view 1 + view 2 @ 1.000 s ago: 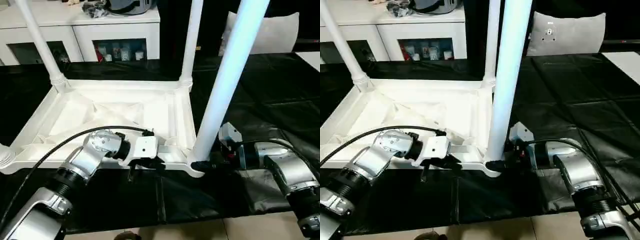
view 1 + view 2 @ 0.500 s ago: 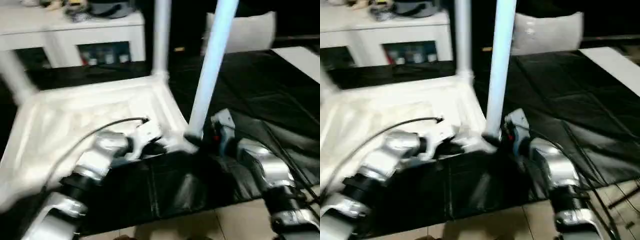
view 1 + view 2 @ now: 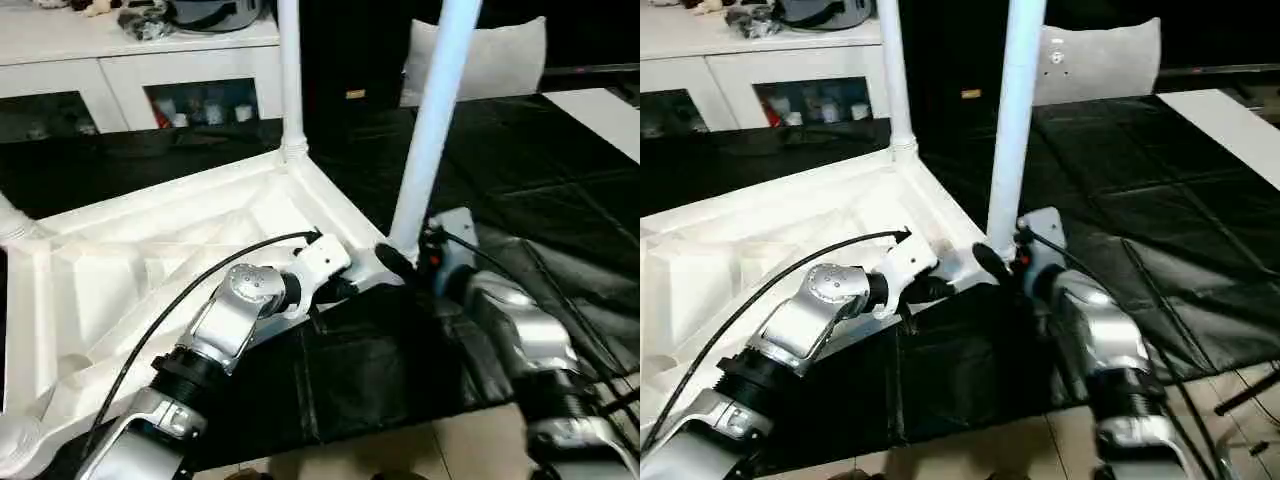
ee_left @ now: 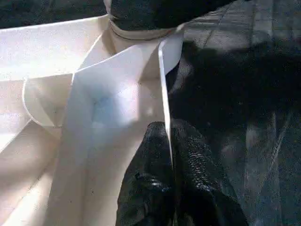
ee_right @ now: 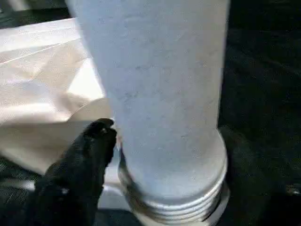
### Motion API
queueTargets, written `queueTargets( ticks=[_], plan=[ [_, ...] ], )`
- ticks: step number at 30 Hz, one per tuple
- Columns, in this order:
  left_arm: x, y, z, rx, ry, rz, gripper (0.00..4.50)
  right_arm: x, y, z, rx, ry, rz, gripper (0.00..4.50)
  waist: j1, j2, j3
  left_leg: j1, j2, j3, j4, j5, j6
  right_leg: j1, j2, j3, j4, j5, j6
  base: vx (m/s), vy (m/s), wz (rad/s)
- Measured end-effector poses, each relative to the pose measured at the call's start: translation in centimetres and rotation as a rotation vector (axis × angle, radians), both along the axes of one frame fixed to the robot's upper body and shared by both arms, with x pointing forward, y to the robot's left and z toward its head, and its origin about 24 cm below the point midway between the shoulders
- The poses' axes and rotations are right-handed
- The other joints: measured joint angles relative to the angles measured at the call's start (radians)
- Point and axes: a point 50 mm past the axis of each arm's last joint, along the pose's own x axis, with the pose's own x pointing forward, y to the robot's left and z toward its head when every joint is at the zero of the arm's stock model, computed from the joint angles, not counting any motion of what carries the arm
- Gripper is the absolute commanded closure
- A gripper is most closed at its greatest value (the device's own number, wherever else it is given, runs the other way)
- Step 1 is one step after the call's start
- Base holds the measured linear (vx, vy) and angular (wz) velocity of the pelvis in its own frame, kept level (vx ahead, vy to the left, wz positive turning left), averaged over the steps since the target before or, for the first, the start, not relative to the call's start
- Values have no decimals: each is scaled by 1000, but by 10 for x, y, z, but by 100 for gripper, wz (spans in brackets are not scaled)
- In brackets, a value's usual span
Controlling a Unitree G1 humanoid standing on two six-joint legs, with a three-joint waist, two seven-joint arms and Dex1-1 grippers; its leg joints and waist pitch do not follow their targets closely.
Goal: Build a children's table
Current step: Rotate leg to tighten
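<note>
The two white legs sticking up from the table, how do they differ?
The near leg stands at the corner between the grippers, with threads showing at its base; the far leg stands at the back corner, looks thinner, and nothing is by it. Both are white, upright tubes on the upturned table top.

White plastic children's table upside down on black sheet, ribbed underside up, legs upright.
</note>
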Motion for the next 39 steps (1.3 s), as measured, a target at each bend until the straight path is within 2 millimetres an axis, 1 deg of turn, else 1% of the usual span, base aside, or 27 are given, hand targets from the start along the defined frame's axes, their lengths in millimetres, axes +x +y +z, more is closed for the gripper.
queueTargets(
  ticks=[1, 2, 3, 4, 6, 7, 10, 15, 18, 19, 20, 22, 23, 24, 25, 26, 28, 29, 30, 31, 36, 39],
  plan=[
    [-1, 1, 0, 6, -7, -21, 450, -4, -6, 1, -18, -9, 36, 46, 4, 0, 0, 0, 0, 0, -1, 0, 0, -1, 0, 0, 0, 0, 0, 0, 0, 0],
    [-1, 3, 1, 11, -12, -40, 450, -6, -10, 2, -30, -16, 62, 21, 8, 0, 0, -1, 0, 0, -2, 0, 0, -1, 0, -1, 0, 0, 0, 0, 0, 0],
    [-1, 5, 1, 16, -15, -48, 450, -7, -10, 3, -36, -19, 85, 21, 11, 0, 0, -1, 0, 0, -2, 0, 0, -1, 0, -1, 0, 0, 0, 0, 0, 0],
    [-1, 7, 1, 23, -21, -64, 450, -8, -12, 4, -44, -24, 119, 10, 13, 0, 0, -1, 1, 0, -2, 0, 0, -1, 0, -1, 0, 0, 0, 0, 0, 0],
    [-3, 10, 2, 35, -26, -105, 450, -11, -18, 7, -64, -24, 176, 5, 18, 0, 0, -1, 0, 0, -2, 0, 0, -1, 0, -1, 0, 0, 0, 0, 0, 0],
    [-4, 12, 2, 43, -26, -138, 450, -14, -26, 10, -95, -24, 222, 5, 24, 0, 0, -1, 0, 0, -2, 0, 0, -1, 0, -1, 0, 0, 0, 0, 0, 0],
    [-6, 18, 2, 66, -29, -197, 450, -19, -38, 17, -141, -16, 304, 5, 28, 0, 0, 0, 0, 0, -1, 0, 1, 0, 0, -1, 0, 0, 0, 0, 0, 0],
    [-11, 30, 3, 97, -24, -330, 450, -25, -46, 21, -169, 4, 428, 5, 33, 0, 0, 0, 1, 0, -1, 0, 0, 1, 0, -1, 1, 0, 0, 0, 0, 0],
    [-13, 35, 4, 114, -20, -380, 450, -28, -41, 20, -177, 0, 504, 5, 34, 0, 0, 0, 1, 1, 0, 0, 0, 1, 0, 0, 1, 0, 0, 0, 0, 0],
    [-14, 37, 4, 120, -11, -414, 450, -30, -39, 20, -178, 8, 546, 21, 35, 0, 0, 0, 0, 1, 0, 0, 1, 1, 0, 0, 1, 0, 0, 0, 0, 0],
    [-15, 38, 5, 124, -6, -432, 450, -31, -37, 20, -180, 11, 573, 21, 35, 0, 0, 0, 0, 1, 0, 0, 1, 2, 0, 0, 1, 0, 0, 0, 0, 0],
    [-16, 40, 6, 132, 4, -473, 450, -34, -34, 21, -175, 21, 634, 40, 39, 0, 0, 0, 0, 1, 0, 0, 1, 1, 0, 0, 1, 0, 0, 0, 0, 0],
    [-16, 40, 6, 135, 10, -488, 450, -36, -31, 21, -170, 23, 662, 40, 41, 0, 0, 0, 1, 1, 0, 0, 1, 1, 0, 0, 1, 0, 0, 0, 0, 0],
    [-17, 40, 6, 138, 13, -503, 450, -37, -29, 21, -166, 26, 684, 43, 44, 0, 0, 0, 1, 1, 0, 0, 1, 1, 0, 0, 1, 0, 0, 0, 0, 0],
    [-18, 39, 6, 138, 15, -521, 450, -38, -27, 20, -163, 34, 706, 65, 49, 0, 0, 0, 1, 1, 0, 0, 1, 1, 0, 0, 2, 0, 0, 0, 0, 0],
    [-19, 39, 6, 139, 15, -532, 450, -39, -26, 19, -159, 39, 717, 76, 54, 0, 0, 0, 1, 1, 0, 0, 1, 1, 0, 0, 2, 0, 0, 0, 0, 0],
    [-19, 38, 6, 139, 11, -545, 450, -40, -24, 18, -148, 49, 742, 82, 59, 0, 0, 0, 1, 1, 1, 0, 1, 1, 0, 0, 2, 0, 0, 0, 0, 0],
    [-19, 38, 6, 140, 11, -549, 450, -41, -23, 18, -147, 53, 751, 86, 59, 0, 0, 0, 1, 1, 1, 0, 1, 1, 0, 0, 2, 0, 0, 0, 0, 0],
    [-20, 38, 6, 140, 13, -554, 450, -41, -22, 17, -147, 58, 761, 103, 59, 0, 0, 1, 1, 1, 1, 0, 1, 1, 0, 0, 2, 0, 0, 0, 0, 0],
    [-20, 38, 6, 140, 15, -560, 450, -42, -21, 16, -146, 61, 769, 103, 59, 0, 0, 1, 1, 2, 1, 0, 1, 1, 0, 0, 2, 0, 0, 0, 0, 0],
    [-20, 39, 5, 139, 13, -563, 450, -43, -20, 16, -142, 67, 782, 160, 60, 0, 0, 1, 1, 2, 1, 0, 1, 2, 0, 0, 3, 0, 0, 0, 0, 0],
    [-19, 39, 5, 137, 15, -561, 450, -43, -20, 15, -140, 69, 782, 170, 59, 0, 0, 2, 1, 2, 1, 0, 1, 2, 0, 0, 4, 0, 0, 0, 0, 0]
  ],
)
